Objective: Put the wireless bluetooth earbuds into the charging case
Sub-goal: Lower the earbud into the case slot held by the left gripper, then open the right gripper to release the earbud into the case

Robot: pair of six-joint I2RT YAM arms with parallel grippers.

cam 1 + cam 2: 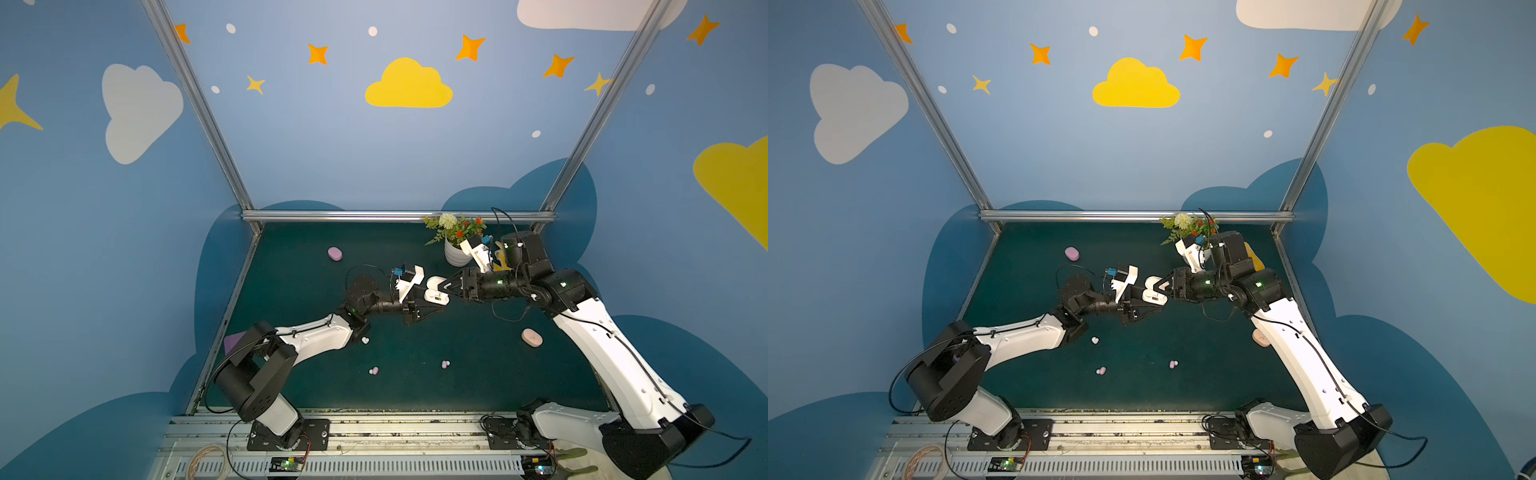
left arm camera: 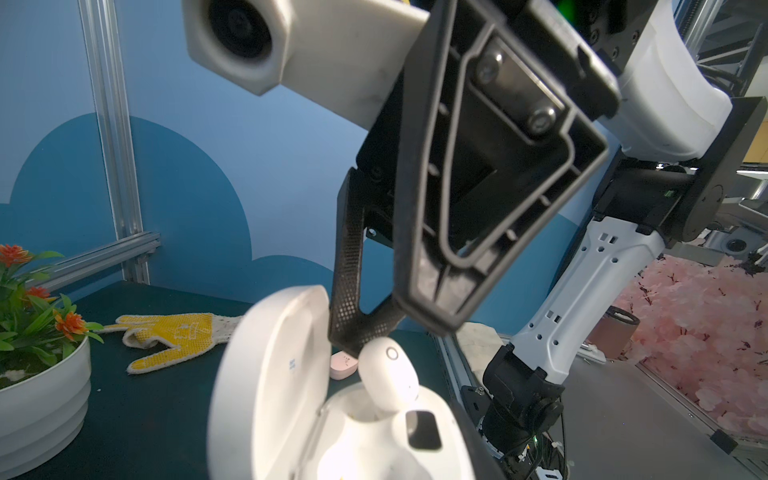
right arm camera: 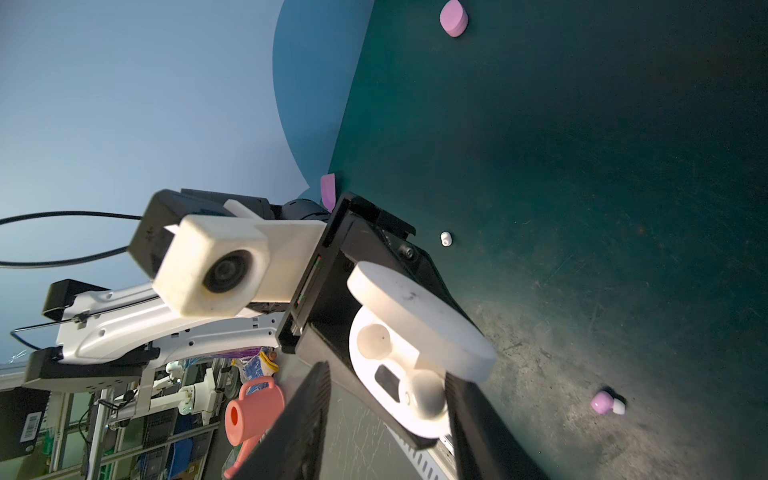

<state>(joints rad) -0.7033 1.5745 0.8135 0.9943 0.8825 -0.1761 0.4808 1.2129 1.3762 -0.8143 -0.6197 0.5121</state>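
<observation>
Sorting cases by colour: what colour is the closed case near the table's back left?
Lilac. The case shows best in the right wrist view.

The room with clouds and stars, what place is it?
Probably a robot test booth in a lab: left arm and right arm bolted by a green table, metal frame holding painted walls, cluttered shelves beyond.

white case (image 2: 266, 374) smooth plastic; earbud (image 2: 388, 374) glossy plastic; table mat (image 3: 582, 208) matt, scuffed; glove (image 2: 174, 336) knitted cloth

Flower pot (image 1: 455, 255) stands just behind the right arm (image 1: 590, 332); front mat (image 1: 498, 382) open between scattered earbuds (image 1: 374, 370).
</observation>
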